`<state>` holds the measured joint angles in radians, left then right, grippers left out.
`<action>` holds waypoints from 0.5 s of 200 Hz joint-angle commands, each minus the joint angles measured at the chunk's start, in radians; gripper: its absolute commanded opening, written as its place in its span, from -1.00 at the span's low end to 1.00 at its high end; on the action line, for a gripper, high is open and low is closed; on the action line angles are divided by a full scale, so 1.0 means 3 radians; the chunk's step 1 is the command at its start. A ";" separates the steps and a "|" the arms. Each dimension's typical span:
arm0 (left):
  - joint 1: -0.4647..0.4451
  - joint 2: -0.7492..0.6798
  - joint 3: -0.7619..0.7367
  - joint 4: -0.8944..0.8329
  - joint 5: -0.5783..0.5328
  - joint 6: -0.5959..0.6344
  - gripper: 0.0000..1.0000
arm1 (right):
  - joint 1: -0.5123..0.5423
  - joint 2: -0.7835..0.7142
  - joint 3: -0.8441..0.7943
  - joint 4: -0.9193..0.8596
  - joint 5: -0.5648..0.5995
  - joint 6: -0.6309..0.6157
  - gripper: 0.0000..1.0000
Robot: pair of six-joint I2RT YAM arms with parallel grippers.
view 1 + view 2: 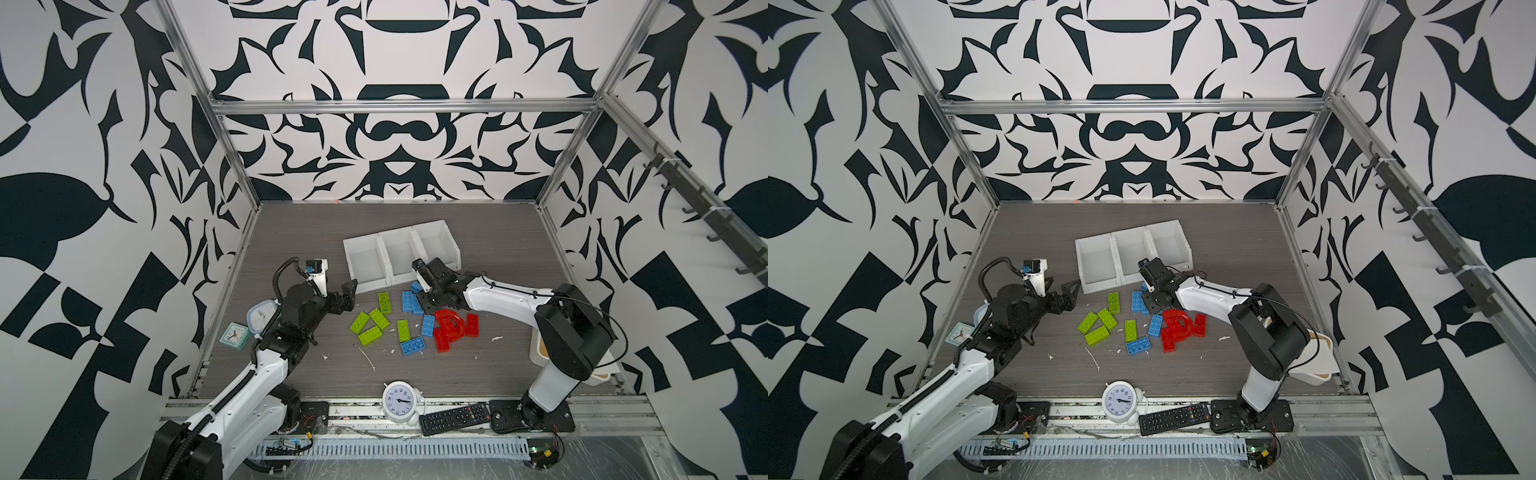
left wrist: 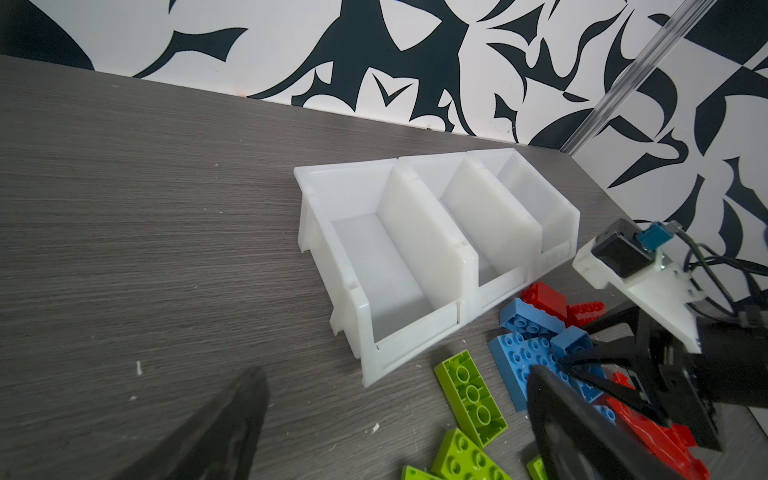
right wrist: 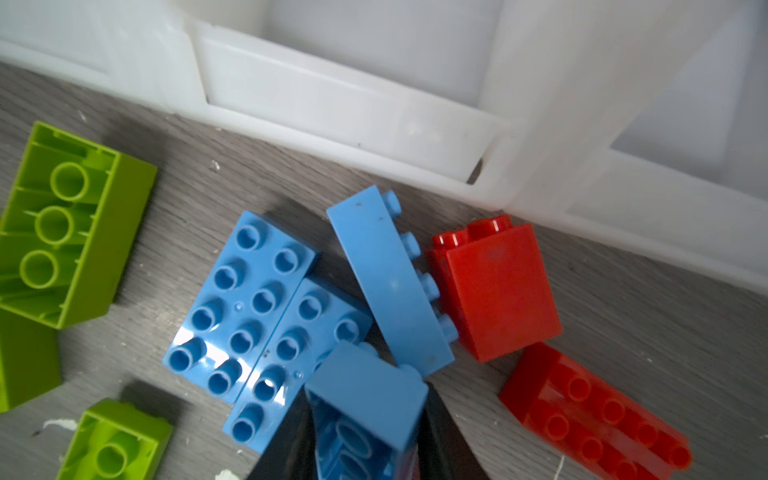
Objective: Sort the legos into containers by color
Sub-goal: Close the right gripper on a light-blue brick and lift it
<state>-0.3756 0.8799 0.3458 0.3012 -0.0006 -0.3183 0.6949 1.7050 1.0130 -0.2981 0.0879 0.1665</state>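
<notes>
Green bricks (image 1: 379,319) come to five by my count, all loose on the grey table (image 1: 291,249) at the left side of the pile in both top views. Blue ones look like six, but the right arm covers part of that bunch, so I could be off by one. Red is one arch (image 1: 451,324) plus at least four bricks. Three white bins (image 1: 401,255) joined in one row sit behind the pile.

The right gripper (image 3: 368,415) is clamped on a blue brick (image 3: 361,374), with a finger pressed on each long side. It's at the back of the pile, right in front of the bins. That brick's long axis runs back along the fingers, and its hollow underside faces the wrist camera. Beside it, two blue bricks (image 3: 245,307) lie flat side by side with their studs up. Another stands on its long edge, studs right against a red block (image 3: 498,291).

The left gripper (image 1: 347,297) hangs with its jaws spread wide, just left of the bins.

The bin row runs skewed, right end farther back, with the low open fronts facing the pile. Bare table lies left of and behind the bins. A clock (image 1: 401,401) and a remote (image 1: 455,415) crowd the front edge.
</notes>
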 commanded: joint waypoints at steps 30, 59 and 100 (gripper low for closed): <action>-0.0003 -0.0069 -0.0045 -0.0053 -0.0054 -0.0018 0.99 | -0.0010 -0.0386 -0.0082 0.0053 0.0100 0.0110 -0.43; -0.0006 -0.0090 -0.0058 -0.0050 -0.0077 -0.0012 0.99 | -0.0023 -0.0558 -0.0134 0.0058 0.0121 0.0136 -0.43; -0.0002 -0.0118 -0.0069 -0.0049 -0.0087 -0.0004 0.99 | -0.0050 -0.0774 -0.0136 0.0027 0.0090 0.0124 -0.44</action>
<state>-0.3752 0.8619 0.3450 0.3008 -0.0162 -0.3180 0.6884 1.5238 0.9710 -0.2951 0.1055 0.1925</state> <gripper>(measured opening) 0.997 0.377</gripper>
